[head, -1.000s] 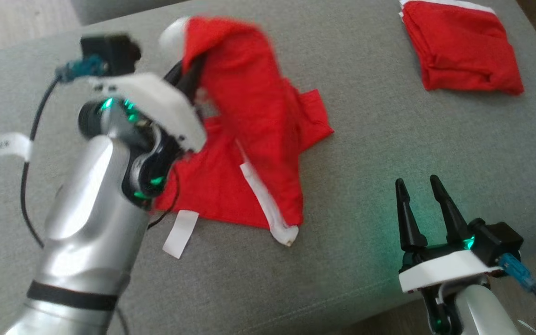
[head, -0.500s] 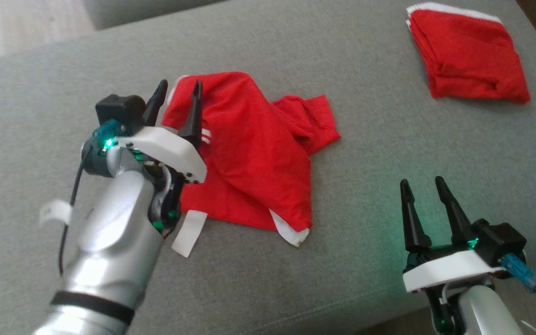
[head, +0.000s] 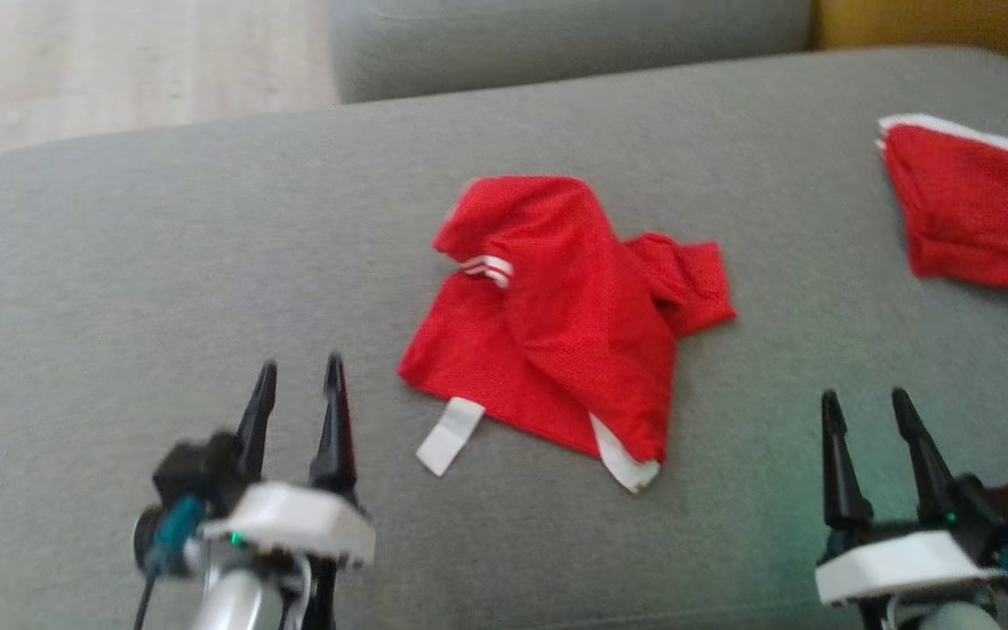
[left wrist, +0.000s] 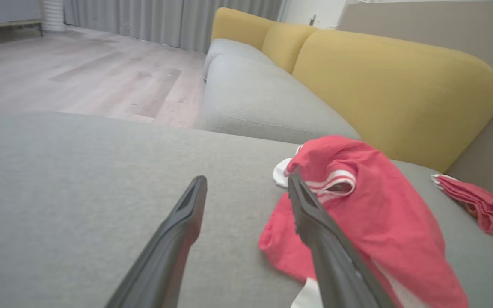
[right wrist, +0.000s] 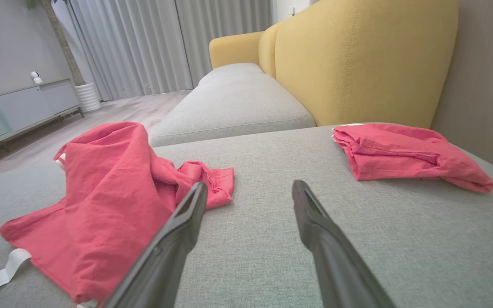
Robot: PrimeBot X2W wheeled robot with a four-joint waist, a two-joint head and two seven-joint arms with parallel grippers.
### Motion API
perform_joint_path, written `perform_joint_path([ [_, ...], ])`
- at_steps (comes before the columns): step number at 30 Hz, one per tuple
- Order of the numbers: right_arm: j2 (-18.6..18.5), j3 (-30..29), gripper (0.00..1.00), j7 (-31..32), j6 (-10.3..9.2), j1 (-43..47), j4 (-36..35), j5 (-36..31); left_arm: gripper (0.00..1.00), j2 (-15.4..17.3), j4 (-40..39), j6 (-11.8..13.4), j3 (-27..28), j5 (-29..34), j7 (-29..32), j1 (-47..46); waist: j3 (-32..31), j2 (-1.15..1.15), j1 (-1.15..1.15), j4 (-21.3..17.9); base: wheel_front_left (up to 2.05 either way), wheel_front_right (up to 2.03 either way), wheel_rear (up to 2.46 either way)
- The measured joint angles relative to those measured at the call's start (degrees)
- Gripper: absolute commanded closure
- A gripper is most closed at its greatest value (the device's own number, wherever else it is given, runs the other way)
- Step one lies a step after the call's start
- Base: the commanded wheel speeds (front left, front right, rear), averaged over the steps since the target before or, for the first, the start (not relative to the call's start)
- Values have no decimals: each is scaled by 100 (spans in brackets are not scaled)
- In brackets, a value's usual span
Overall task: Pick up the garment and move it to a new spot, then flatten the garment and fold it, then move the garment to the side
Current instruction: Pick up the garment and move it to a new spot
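The garment (head: 556, 324) lies crumpled at the middle of the grey cushion (head: 163, 289), with nothing holding it. It is thin red cloth, bunched into a rough wedge. A white-striped cuff (head: 488, 267) sits at its far left, a white label (head: 450, 435) trails from its near edge, and a white band (head: 626, 464) trims its near corner. In the head view its long axis slants from far left to near right, and a short sleeve (head: 692, 284) points right. The cushion is coarse woven fabric with rounded corners. A folded red cloth (head: 976, 210) lies well apart at the far right. Beyond are a yellow backrest (left wrist: 392, 85), a pale wood floor (left wrist: 79, 72) and grey curtains (right wrist: 144, 42). The left gripper (head: 301, 363) and the right gripper (head: 865, 395) have their fingers spread and empty, apart from the garment.
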Motion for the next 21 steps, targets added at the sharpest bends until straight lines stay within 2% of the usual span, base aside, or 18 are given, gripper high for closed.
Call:
perform_joint_path([
  [11,9,-364,0,0,0,465,-51,-77,0,-40,-672,-66,531,701,1,1400,-515,0,0,844,0,0,0],
  [15,11,-381,0,0,0,474,-34,-152,0,-57,-687,-236,725,843,1,1635,-629,0,0,993,0,0,0],
  [21,14,-378,0,0,0,578,18,-152,0,-80,-686,-347,898,948,1,1743,-716,0,0,1036,0,0,0],
])
